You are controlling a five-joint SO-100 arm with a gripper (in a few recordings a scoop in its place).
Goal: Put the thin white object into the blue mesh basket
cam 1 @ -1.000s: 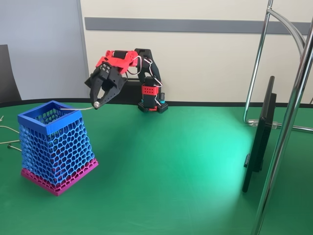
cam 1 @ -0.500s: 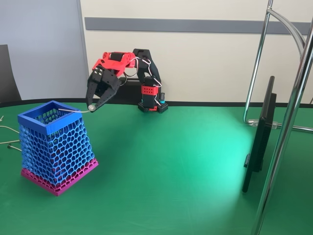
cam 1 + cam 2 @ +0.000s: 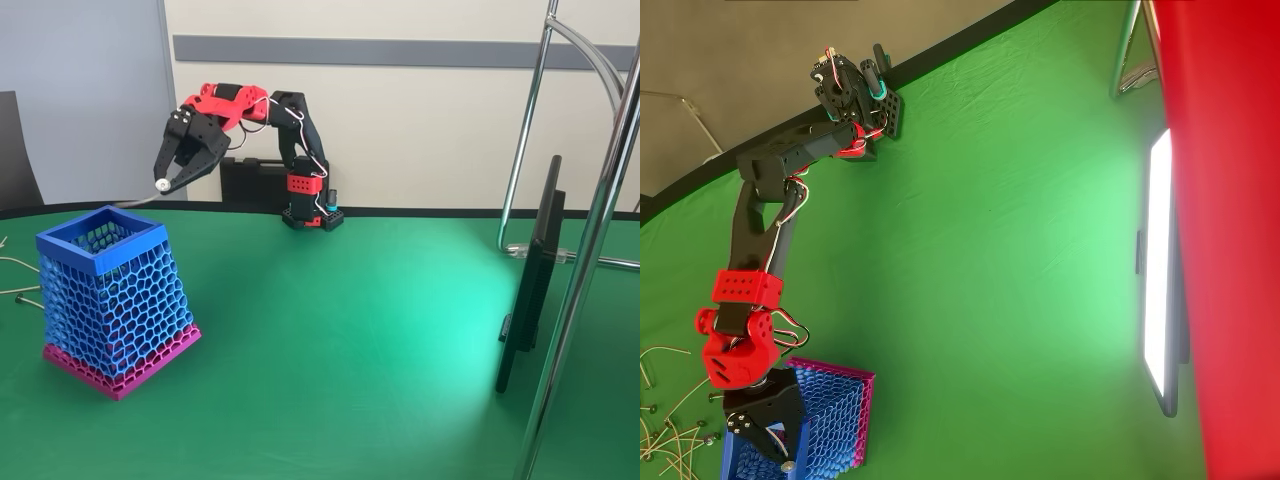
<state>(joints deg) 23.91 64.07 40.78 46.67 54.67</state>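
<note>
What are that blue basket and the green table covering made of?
The blue mesh basket looks like hard matte plastic, probably 3D-printed: a stiff honeycomb lattice with a solid square rim and a magenta base. The table cover seems to be soft green cloth, felt-like: it is non-glossy, and the overhead view shows faint creases. Neither is certain from looks alone.

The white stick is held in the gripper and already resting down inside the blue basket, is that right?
Not quite. The gripper does hold the thin white object, but the fixed view shows it in the air above the blue mesh basket, not resting inside.
</note>
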